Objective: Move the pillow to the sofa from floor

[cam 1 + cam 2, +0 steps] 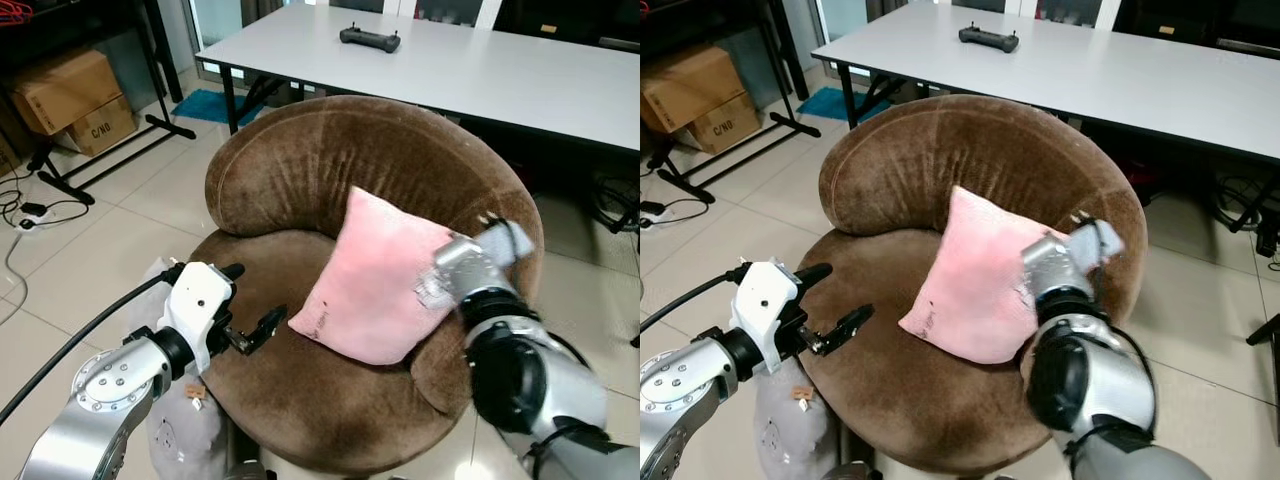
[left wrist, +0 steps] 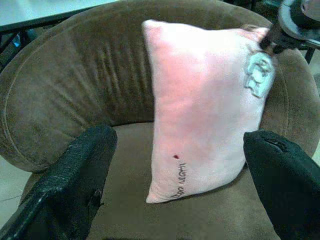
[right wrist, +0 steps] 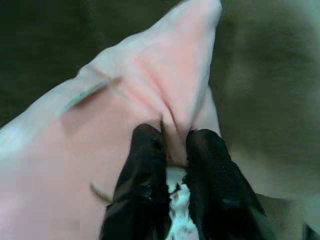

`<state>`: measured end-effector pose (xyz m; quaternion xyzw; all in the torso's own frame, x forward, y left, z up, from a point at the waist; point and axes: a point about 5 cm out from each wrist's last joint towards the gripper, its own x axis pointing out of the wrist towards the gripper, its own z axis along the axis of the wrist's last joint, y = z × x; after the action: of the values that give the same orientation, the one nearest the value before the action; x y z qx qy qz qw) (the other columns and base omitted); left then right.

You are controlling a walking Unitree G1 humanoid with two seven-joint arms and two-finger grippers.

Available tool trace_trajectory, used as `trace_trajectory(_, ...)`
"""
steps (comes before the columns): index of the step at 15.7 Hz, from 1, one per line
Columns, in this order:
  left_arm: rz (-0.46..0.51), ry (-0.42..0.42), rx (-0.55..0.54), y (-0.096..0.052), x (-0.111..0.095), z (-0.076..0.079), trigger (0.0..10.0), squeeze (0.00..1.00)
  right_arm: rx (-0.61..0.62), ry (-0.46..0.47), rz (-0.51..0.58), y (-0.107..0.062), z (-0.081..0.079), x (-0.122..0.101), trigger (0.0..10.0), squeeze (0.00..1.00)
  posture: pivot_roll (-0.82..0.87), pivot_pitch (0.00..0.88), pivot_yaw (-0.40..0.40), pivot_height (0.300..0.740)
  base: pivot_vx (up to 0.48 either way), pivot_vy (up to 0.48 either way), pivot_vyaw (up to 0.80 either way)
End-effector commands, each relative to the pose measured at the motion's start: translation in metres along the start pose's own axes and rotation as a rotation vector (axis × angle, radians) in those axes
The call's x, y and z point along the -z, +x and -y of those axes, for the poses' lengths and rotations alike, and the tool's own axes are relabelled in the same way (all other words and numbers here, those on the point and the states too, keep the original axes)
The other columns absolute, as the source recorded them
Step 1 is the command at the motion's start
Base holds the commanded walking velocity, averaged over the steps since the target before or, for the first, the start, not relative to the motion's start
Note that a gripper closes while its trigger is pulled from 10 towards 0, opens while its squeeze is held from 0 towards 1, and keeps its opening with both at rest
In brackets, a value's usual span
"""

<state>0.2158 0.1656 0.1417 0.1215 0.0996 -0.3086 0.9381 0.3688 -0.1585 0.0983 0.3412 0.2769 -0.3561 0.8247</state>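
Pillow on the seat, my right gripper pinching it.

Its fingers clamp a fold of the pink pillow, which leans on the brown sofa backrest. My left gripper hovers spread apart over the seat. I judge only release remains.

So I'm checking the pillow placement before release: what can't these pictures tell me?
- Right gripper: hidden behind its own wrist in the eye views.
- Back of the square pink plush pillow: faces the round brown velvet sofa, so contact there is unseen.
- Small dark writing on the pillow, left wrist view: too small to read.
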Motion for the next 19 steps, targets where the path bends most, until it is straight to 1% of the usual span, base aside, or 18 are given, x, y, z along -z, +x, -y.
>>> trace_trajectory(1, -0.007, 0.004, -0.011, -0.001, 0.002, -0.001, 10.0, 0.00, -0.208, -0.057, 0.065, -0.015, -0.028, -0.007, 10.0, 1.00, 0.16, 0.000, 0.000, 0.740, 0.000, 0.000, 0.00)
trace_trajectory(2, -0.007, 0.004, -0.012, -0.001, 0.002, -0.001, 10.0, 0.00, -0.270, -0.075, 0.076, -0.019, -0.035, -0.007, 10.0, 1.00, 0.16, 0.000, 0.000, 0.740, 0.000, 0.000, 0.00)
trace_trajectory(3, -0.007, 0.004, -0.013, -0.001, 0.002, -0.001, 10.0, 0.00, -0.322, -0.096, 0.108, -0.023, -0.040, -0.009, 10.0, 1.00, 0.16, 0.000, 0.000, 0.740, 0.000, 0.000, 0.00)
trace_trajectory(4, -0.006, 0.004, -0.015, -0.001, 0.002, -0.001, 10.0, 0.00, -0.409, -0.130, 0.168, -0.028, -0.047, -0.015, 10.0, 1.00, 0.16, 0.000, -0.005, 0.740, 0.000, 0.000, 0.00)
trace_trajectory(5, -0.004, 0.004, -0.016, 0.000, 0.002, 0.000, 10.0, 0.00, -0.498, -0.190, 0.233, -0.032, -0.052, -0.021, 10.0, 1.00, 0.16, 0.000, -0.005, 0.740, 0.000, 0.000, 0.00)
trace_trajectory(6, 0.000, 0.004, -0.018, 0.000, 0.002, 0.000, 10.0, 0.00, -0.574, -0.225, 0.276, -0.035, -0.053, -0.027, 10.0, 1.00, 0.15, 0.000, -0.007, 0.740, 0.000, 0.000, 0.00)
trace_trajectory(7, 0.009, 0.006, -0.025, 0.002, 0.002, 0.001, 10.0, 0.00, -0.618, -0.211, 0.307, -0.037, -0.049, -0.035, 10.0, 1.00, 0.15, 0.000, -0.008, 0.740, 0.000, 0.000, 0.00)
trace_trajectory(8, 0.024, 0.005, -0.039, 0.005, 0.001, 0.001, 10.0, 0.00, -0.677, -0.257, 0.356, -0.041, -0.044, -0.042, 10.0, 1.00, 0.14, 0.000, -0.010, 0.740, 0.000, 0.000, 0.00)
trace_trajectory(9, 0.039, 0.001, -0.060, 0.007, -0.001, 0.001, 10.0, 0.00, -0.700, -0.312, 0.386, -0.042, -0.039, -0.045, 10.0, 1.00, 0.14, 0.000, -0.010, 0.740, 0.000, 0.000, 0.00)
trace_trajectory(10, 0.051, -0.005, -0.077, 0.009, -0.001, 0.002, 10.0, 0.00, -0.727, -0.343, 0.402, -0.044, -0.034, -0.046, 10.0, 1.00, 0.13, 0.000, -0.009, 0.740, 0.000, 0.000, 0.00)
trace_trajectory(11, 0.079, -0.022, -0.141, 0.015, -0.003, 0.004, 10.0, 0.00, -0.773, -0.463, 0.443, -0.051, -0.013, -0.045, 10.0, 1.00, 0.11, 0.000, -0.008, 0.740, 0.000, 0.000, 0.00)
trace_trajectory(12, 0.092, -0.035, -0.187, 0.018, -0.003, 0.006, 10.0, 0.00, -0.825, -0.540, 0.453, -0.060, 0.003, -0.039, 10.0, 1.00, 0.09, 0.000, -0.012, 0.740, 0.000, 0.000, 0.00)
trace_trajectory(13, 0.099, -0.032, -0.217, 0.019, -0.002, 0.006, 10.0, 0.00, -0.842, -0.580, 0.462, -0.065, 0.014, -0.034, 10.0, 1.00, 0.09, 0.000, -0.014, 0.740, 0.000, 0.000, 0.00)
trace_trajectory(14, 0.105, -0.041, -0.292, 0.018, 0.000, 0.005, 10.0, 0.00, -0.874, -0.639, 0.438, -0.078, 0.040, -0.016, 10.0, 1.00, 0.07, 0.000, -0.013, 0.740, 0.000, 0.000, 0.00)
trace_trajectory(15, 0.103, -0.054, -0.332, 0.016, 0.002, 0.005, 10.0, 0.00, -0.877, -0.663, 0.410, -0.085, 0.054, -0.005, 10.0, 1.00, 0.06, 0.000, -0.012, 0.740, 0.000, 0.000, 0.00)
trace_trajectory(17, 0.082, -0.048, -0.371, 0.011, 0.008, 0.007, 10.0, 0.00, -0.842, -0.737, 0.402, -0.091, 0.075, 0.008, 10.0, 1.00, 0.05, 0.000, -0.008, 0.740, 0.000, 0.000, 0.00)
trace_trajectory(19, 0.077, -0.064, -0.402, 0.010, 0.011, 0.007, 10.0, 0.00, -0.793, -0.729, 0.390, -0.092, 0.082, 0.009, 10.0, 1.00, 0.04, 0.000, 0.000, 0.740, 0.000, 0.000, 0.00)
